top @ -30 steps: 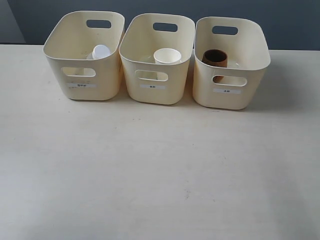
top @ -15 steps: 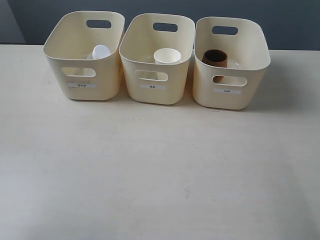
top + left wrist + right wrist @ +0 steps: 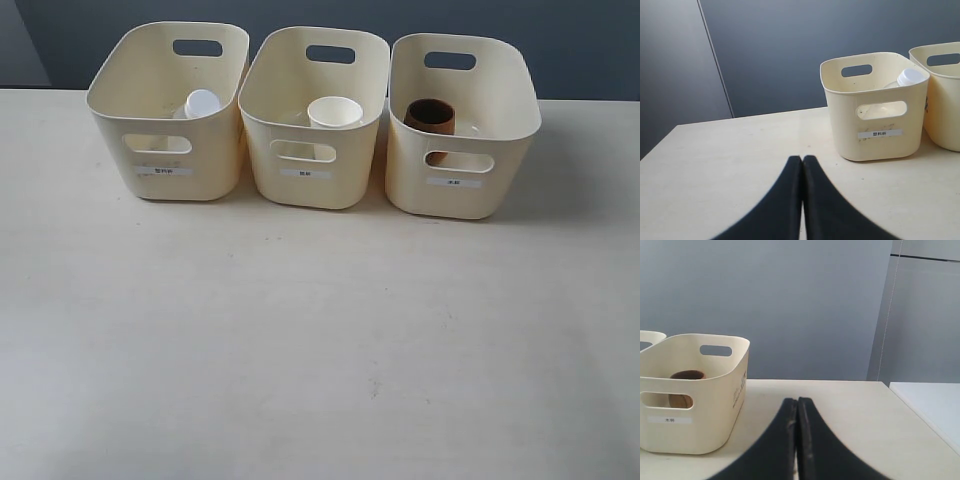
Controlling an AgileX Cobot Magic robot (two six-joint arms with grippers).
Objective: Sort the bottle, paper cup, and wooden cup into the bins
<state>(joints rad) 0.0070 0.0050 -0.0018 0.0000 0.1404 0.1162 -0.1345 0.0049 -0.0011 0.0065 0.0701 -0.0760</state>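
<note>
Three cream bins stand in a row at the back of the table. The left bin (image 3: 170, 105) (image 3: 875, 107) holds the bottle (image 3: 201, 103), whose white cap (image 3: 910, 77) shows above the rim. The paper cup (image 3: 334, 111) stands in the middle bin (image 3: 312, 120). Inside the right bin (image 3: 462, 125) (image 3: 692, 390) sits the wooden cup (image 3: 430, 116) (image 3: 684, 390). Neither arm appears in the exterior view. My left gripper (image 3: 802, 160) is shut and holds nothing, over the table short of the left bin. My right gripper (image 3: 797, 402) is shut and holds nothing, over the table short of the right bin and to its right.
The pale table (image 3: 320, 330) stretches in front of the bins. A dark wall (image 3: 790, 50) rises behind them. A white surface (image 3: 935, 405) lies beyond the table edge in the right wrist view.
</note>
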